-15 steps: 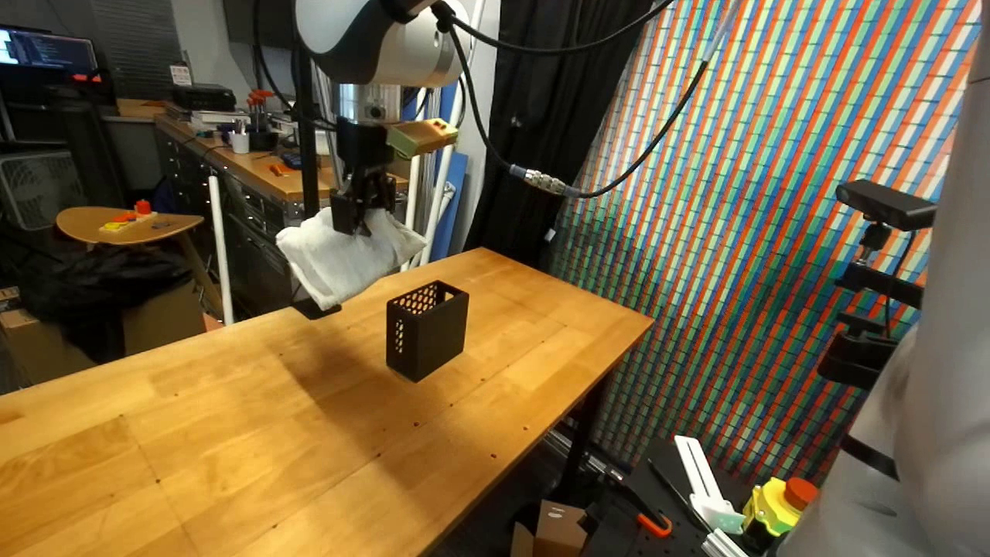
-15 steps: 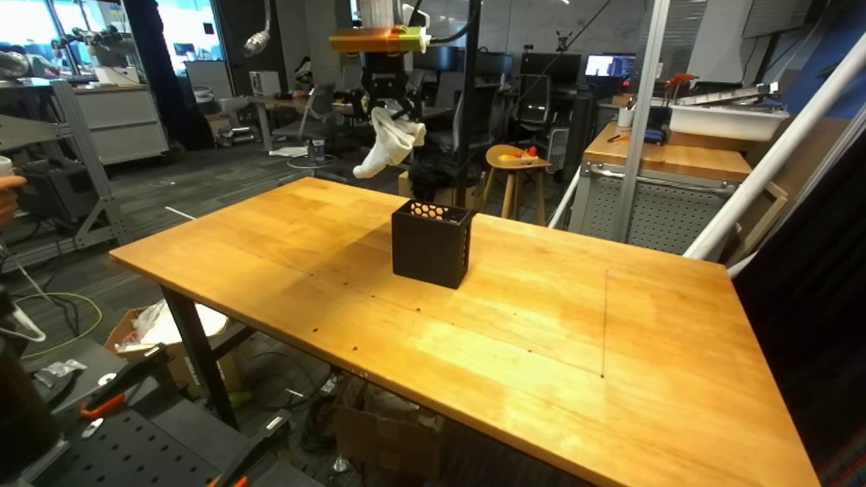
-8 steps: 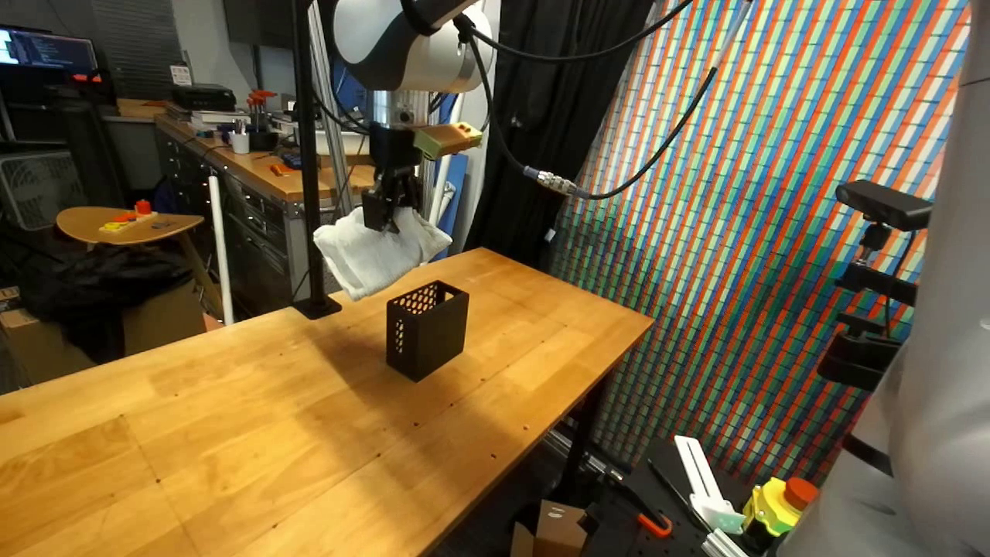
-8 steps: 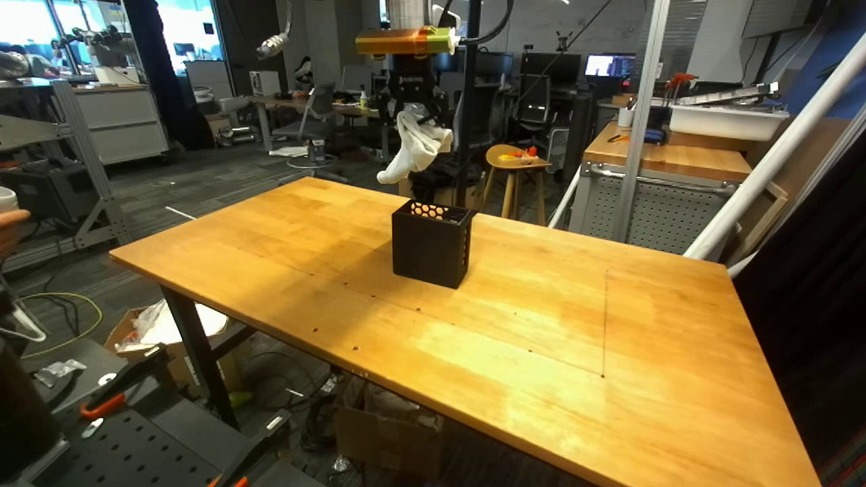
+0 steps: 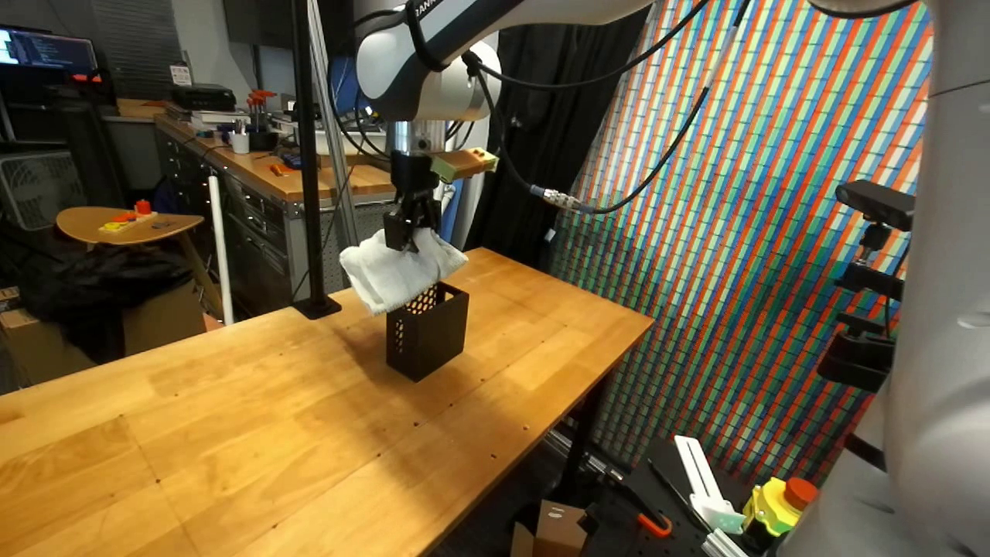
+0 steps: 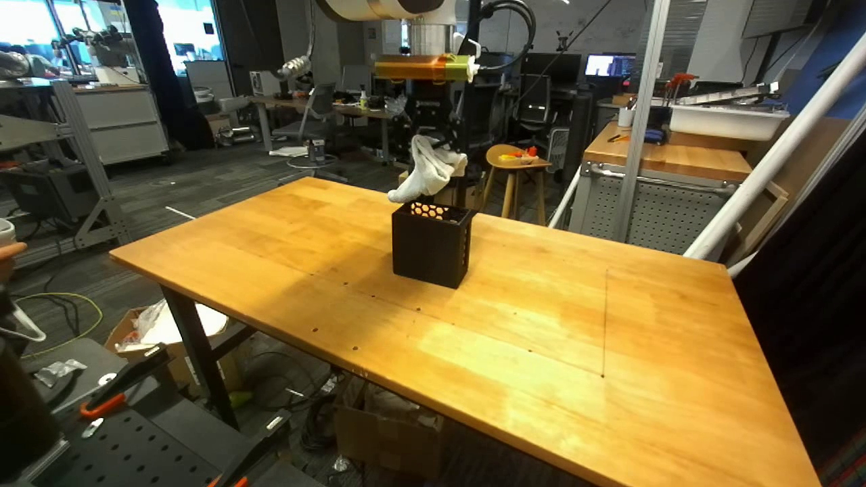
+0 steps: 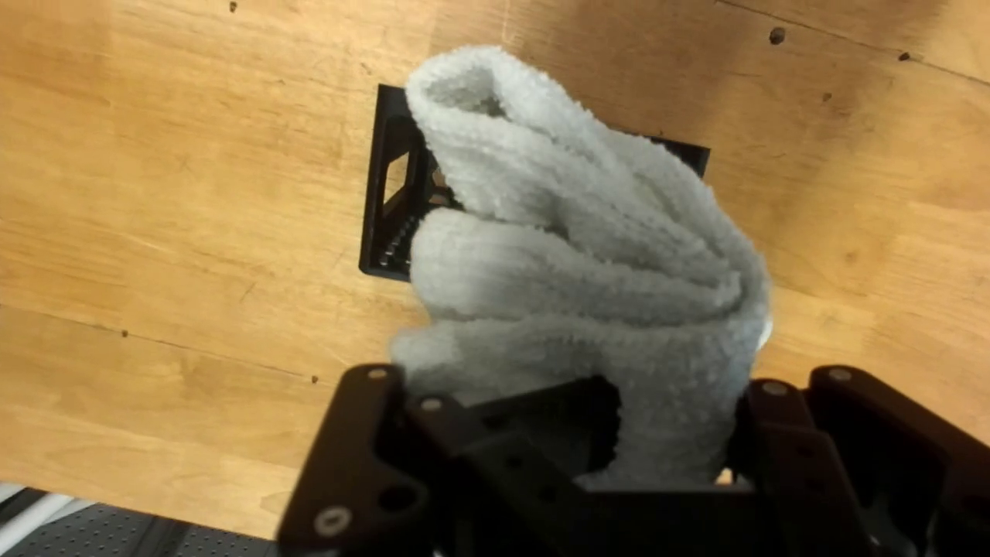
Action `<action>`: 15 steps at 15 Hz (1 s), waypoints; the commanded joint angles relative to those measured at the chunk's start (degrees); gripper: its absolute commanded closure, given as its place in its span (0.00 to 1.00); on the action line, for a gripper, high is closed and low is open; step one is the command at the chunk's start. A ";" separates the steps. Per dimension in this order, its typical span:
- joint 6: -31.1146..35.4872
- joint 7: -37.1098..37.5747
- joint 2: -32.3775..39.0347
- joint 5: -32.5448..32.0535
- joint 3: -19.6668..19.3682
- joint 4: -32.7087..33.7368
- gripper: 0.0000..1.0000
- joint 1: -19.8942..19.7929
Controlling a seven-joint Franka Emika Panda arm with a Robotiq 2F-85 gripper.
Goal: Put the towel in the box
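Wrist view: we list towel (image 7: pixel 572 271), gripped by tool (image 7: pixel 677 441) over box (image 7: pixel 377 174) set in from edge of bench (image 7: pixel 193 255), presumably for insertion.

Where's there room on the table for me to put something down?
In an exterior view, bare table stretches from the box and black post toward the picture's lower left. A smaller bare patch lies between the box and the table end by the striped wall. It's crowded at the box: the fingers hold the towel over it.
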 commanded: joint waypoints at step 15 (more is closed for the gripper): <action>3.27 -5.34 10.90 3.67 0.88 1.56 1.00 -3.11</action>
